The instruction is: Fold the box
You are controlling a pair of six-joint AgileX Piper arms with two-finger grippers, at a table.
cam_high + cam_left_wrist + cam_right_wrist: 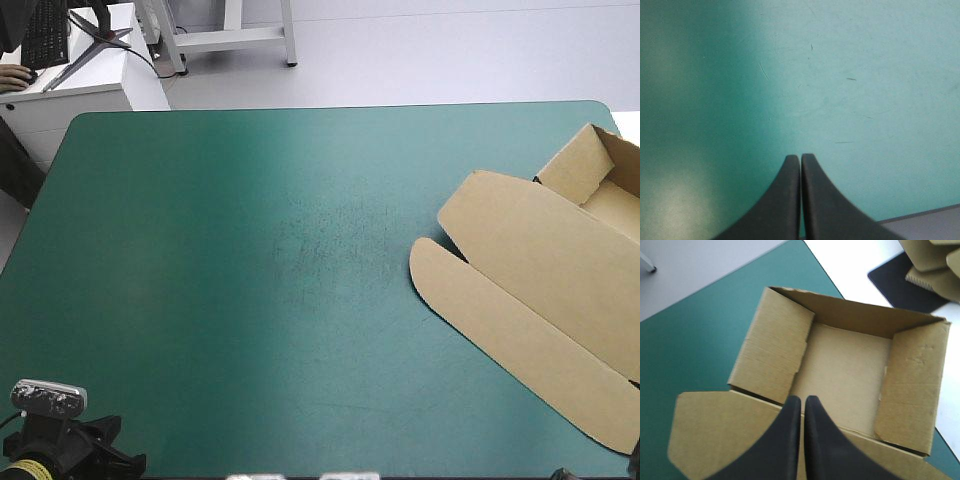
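The brown box (540, 290) lies at the table's right side as an open tray with raised walls, its lid and front flap spread flat toward the table's middle. In the right wrist view the box (850, 370) shows its open tray just ahead of my right gripper (802, 399), whose black fingers meet in one arch, shut and empty, above the lid's hinge edge. My left gripper (800, 157) is shut too, over bare teal-green cover near the table's near left corner, far from the box.
The teal-green cover (250, 260) spreads wide left of the box. More brown board (932, 262) and a dark mat (900, 282) lie off the table beyond its right edge. The table's edge (920, 215) runs close beside the left gripper.
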